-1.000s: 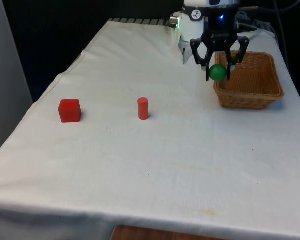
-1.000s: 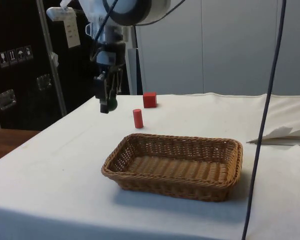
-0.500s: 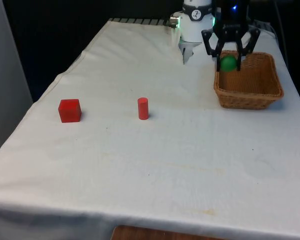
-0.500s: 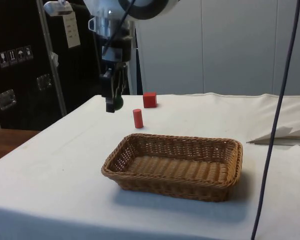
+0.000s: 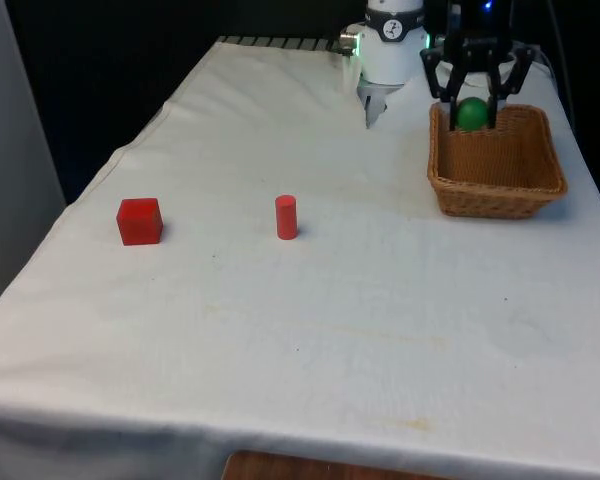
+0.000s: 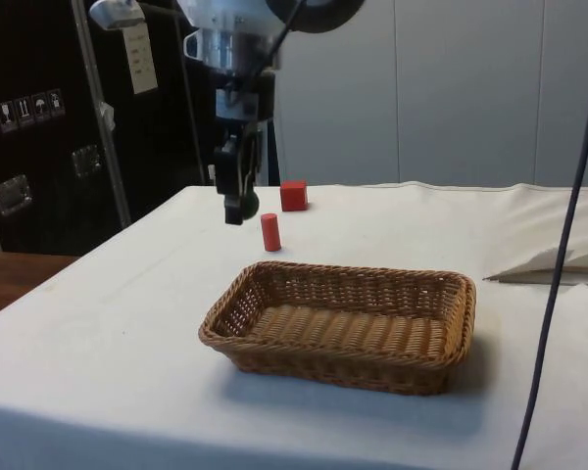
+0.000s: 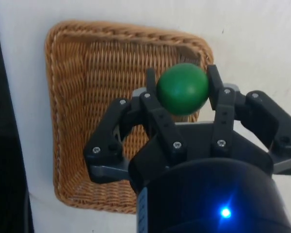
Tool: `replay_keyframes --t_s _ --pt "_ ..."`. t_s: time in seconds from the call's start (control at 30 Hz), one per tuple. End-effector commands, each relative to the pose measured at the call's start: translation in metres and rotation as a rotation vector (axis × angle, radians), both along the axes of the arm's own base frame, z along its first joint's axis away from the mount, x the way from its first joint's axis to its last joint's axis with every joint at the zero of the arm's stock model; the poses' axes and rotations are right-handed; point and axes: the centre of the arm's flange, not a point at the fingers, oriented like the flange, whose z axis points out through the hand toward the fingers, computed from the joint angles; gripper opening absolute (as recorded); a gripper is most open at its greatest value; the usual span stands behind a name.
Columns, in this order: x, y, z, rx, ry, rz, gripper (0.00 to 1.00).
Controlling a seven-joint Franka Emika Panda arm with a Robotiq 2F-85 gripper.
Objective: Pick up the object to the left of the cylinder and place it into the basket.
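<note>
So the gripper (image 5: 474,104) had moved from beside the basket (image 5: 500,185) to over its far rim, fingers clamped on the green ball (image 5: 472,113). Cylinder (image 5: 286,217) and cube (image 5: 139,221) sat well apart, open cloth between.

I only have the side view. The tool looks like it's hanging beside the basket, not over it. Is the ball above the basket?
Observer: Yes. The wrist view shows the green ball over the basket, just inside one wall.
Operator: Is the grip centred?
Observer: In the wrist view the tool has its fingers on opposite sides of the ball, about level with its middle.
Operator: How do the red pieces sit?
Observer: In the front view the cube is on the front view's left of the cylinder, well apart from it.
</note>
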Motion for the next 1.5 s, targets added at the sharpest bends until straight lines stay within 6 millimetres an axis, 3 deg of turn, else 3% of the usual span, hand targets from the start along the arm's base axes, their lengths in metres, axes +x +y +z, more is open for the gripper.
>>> replay_keyframes --t_s 0.0,0.23,0.93,1.3,1.47 --pt "-0.003 0.001 -0.001 -0.012 -0.009 -0.003 0.0" --pt "-0.017 0.011 -0.008 0.002 0.005 0.016 0.0" --pt "-0.077 0.041 -0.059 0.007 -0.019 0.056 0.0" --pt "-0.096 0.043 -0.078 0.007 -0.007 0.073 0.0" --pt "-0.099 0.042 -0.096 -0.003 -0.003 0.071 0.0"
